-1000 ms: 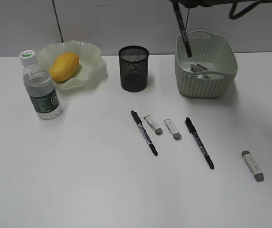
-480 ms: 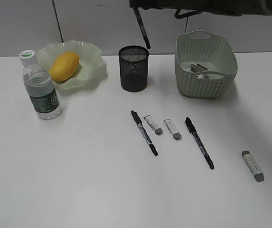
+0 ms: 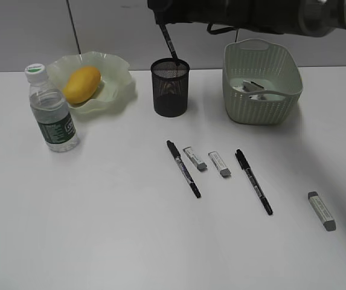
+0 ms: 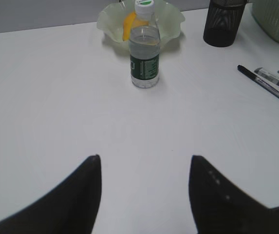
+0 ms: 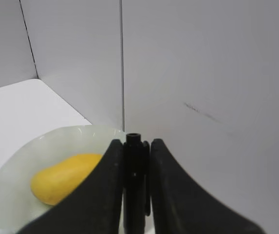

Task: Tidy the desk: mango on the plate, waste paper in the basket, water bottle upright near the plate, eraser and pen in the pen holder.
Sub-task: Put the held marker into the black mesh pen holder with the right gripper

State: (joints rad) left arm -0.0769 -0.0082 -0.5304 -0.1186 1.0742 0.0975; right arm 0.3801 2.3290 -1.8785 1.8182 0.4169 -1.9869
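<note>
Leftward I've carried my right end effector (image 5: 132, 195), clamped on a pen (image 3: 168, 41); its tilted tip meets the pen holder (image 3: 170, 87) rim, directly below.

Pen holder (image 3: 170, 87): black wire mesh, matt. Basket (image 3: 262, 81): pale green woven-pattern plastic. Plate (image 3: 93, 81): translucent glossy plastic. Mango (image 3: 81, 84): smooth skin. Pen (image 5: 134, 185) between the jaws: black, smooth.

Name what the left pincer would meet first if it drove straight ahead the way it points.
Probably the water bottle: it stands upright nearly dead ahead of the open left pincer, with only bare desk between. The plate sits just behind it. Depth is unclear.
</note>
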